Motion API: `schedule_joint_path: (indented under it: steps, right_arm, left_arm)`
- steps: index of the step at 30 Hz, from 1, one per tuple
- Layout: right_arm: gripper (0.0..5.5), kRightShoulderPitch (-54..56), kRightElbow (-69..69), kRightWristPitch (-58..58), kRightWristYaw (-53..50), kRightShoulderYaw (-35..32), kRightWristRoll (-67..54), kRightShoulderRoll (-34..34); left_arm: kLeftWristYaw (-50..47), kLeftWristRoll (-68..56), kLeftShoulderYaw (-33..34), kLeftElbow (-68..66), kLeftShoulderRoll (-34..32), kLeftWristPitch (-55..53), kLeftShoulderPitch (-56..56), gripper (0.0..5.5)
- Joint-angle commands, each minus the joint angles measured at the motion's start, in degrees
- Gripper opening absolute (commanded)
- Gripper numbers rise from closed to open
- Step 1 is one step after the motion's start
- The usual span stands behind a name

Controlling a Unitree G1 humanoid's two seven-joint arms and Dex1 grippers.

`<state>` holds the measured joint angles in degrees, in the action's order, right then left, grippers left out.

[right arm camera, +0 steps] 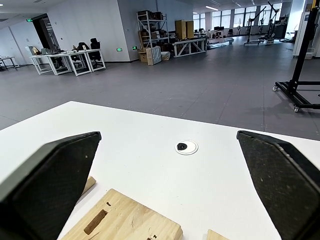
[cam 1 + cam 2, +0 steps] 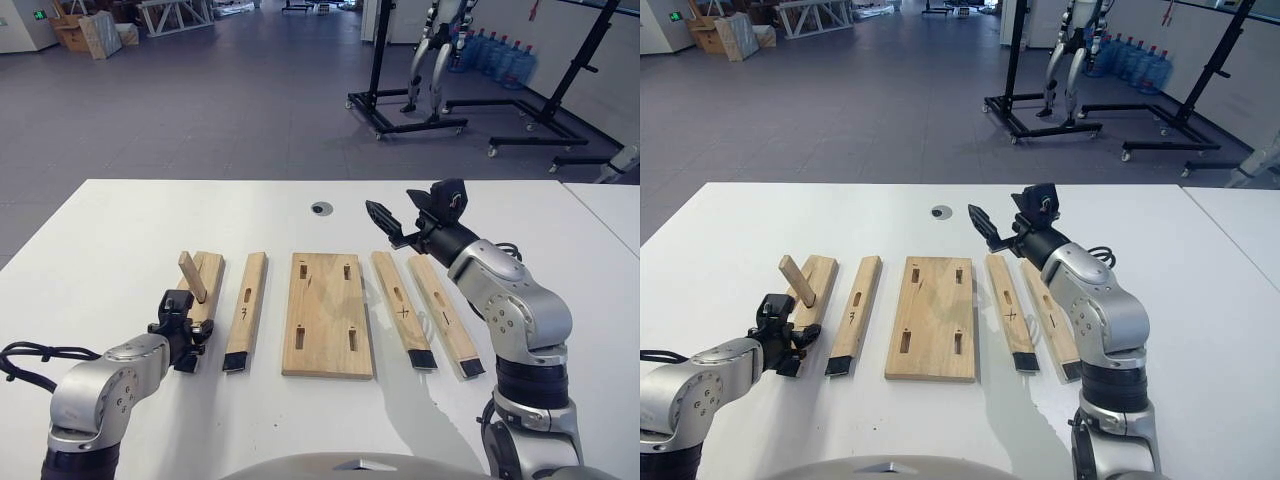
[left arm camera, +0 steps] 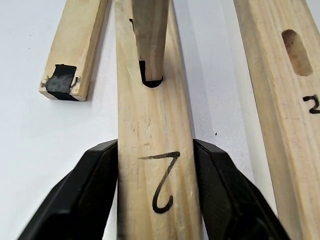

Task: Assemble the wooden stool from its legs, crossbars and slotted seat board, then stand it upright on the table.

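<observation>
Left hand (image 2: pixel 188 322): its 2 fingers (image 3: pixel 85 195) are closed against both long sides of the gripped leg (image 3: pixel 152 125) at its near end; the hold looks firm and centred.

Right hand (image 2: pixel 410 208): spread wide, holding nothing; it hangs above the worktop (image 2: pixel 120 230) over the far ends of the 2 right-side legs (image 2: pixel 400 305), apart from them.

Layout: the seat board (image 2: pixel 327 312) lies flat in the middle; all 4 legs lie roughly parallel to it, long axes running away from you; the gripped leg is on the left, with the second left leg (image 2: pixel 247 305) between it and the board.

Crossbar (image 2: pixel 192 276): its lower end sits in the gripped leg's slot; it stands tilted, leaning toward your left, so I judge it not fully seated.

Key relation: the slot and crossbar lie straight ahead of the left hand along the leg's axis; the right hand is well apart, across the board.

Judgement: 1 joint begun; the rest is unassembled; your left arm is the nearer one, so squaring the crossbar likely needs the right hand brought across, or the leg carried toward it.
</observation>
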<state>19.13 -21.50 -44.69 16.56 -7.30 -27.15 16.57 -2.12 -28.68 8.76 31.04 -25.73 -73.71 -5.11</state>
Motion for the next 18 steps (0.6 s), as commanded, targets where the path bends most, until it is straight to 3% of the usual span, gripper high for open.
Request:
schedule_joint_path:
  steps: [1, 9, 16, 18]
  right_arm:
    - [5.01, 1.08, 0.07, 0.15, -0.25, -0.01, -0.29, -0.08]
    - [5.01, 1.9, 1.23, 0.34, -0.02, 0.11, -0.23, -0.05]
    - [5.01, 5.5, 5.31, 1.4, 0.89, -0.44, 0.08, 0.78]
    - [5.01, 7.9, 7.55, 0.3, 0.66, -3.62, -2.82, 0.17]
  left_arm:
    - [0.8, 1.86, -0.42, -1.16, 0.69, -1.53, -1.47, 2.02]
    - [2.82, 3.18, 0.6, 0.1, 2.83, -0.21, 1.32, 2.02]
    - [8.0, -0.19, 4.76, -0.23, 2.9, 3.04, 21.54, 2.02]
    - [11.58, -4.91, 7.68, -1.15, 4.89, 3.76, 27.11, 2.02]
